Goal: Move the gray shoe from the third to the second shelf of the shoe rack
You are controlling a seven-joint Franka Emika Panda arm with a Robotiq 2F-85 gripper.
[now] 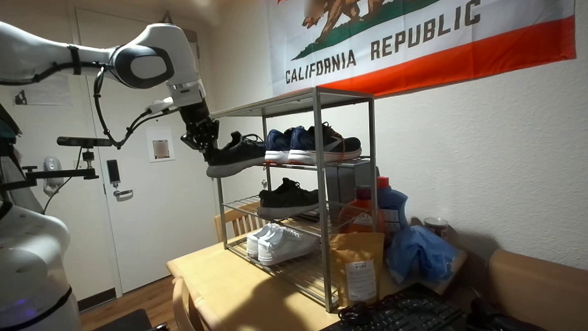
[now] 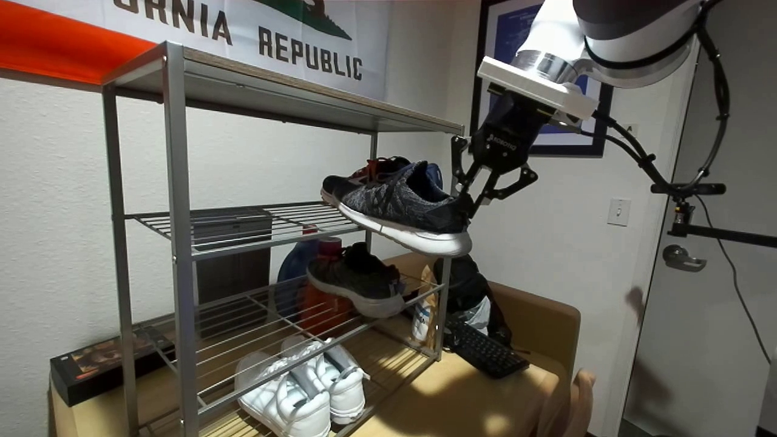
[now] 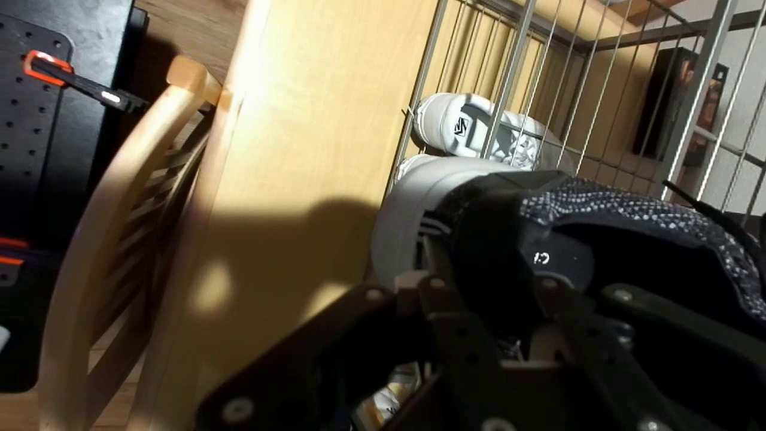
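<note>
In an exterior view the end effector (image 2: pixel 468 204) pinches the gray shoe (image 2: pixel 394 205) by its heel, toe at ten o'clock over the third shelf (image 2: pixel 273 241), so draw it toward four until clear, then lower it to the second shelf (image 2: pixel 223 399), at seven.

Beyond the gripper (image 2: pixel 470 203), a rack (image 2: pixel 182 243) holds sneakers (image 1: pixel 301 146) beside the gripped shoe (image 2: pixel 391 205), with a lone shoe (image 1: pixel 287 200) lower and trainers (image 1: pixel 285 248) lowest.
</note>
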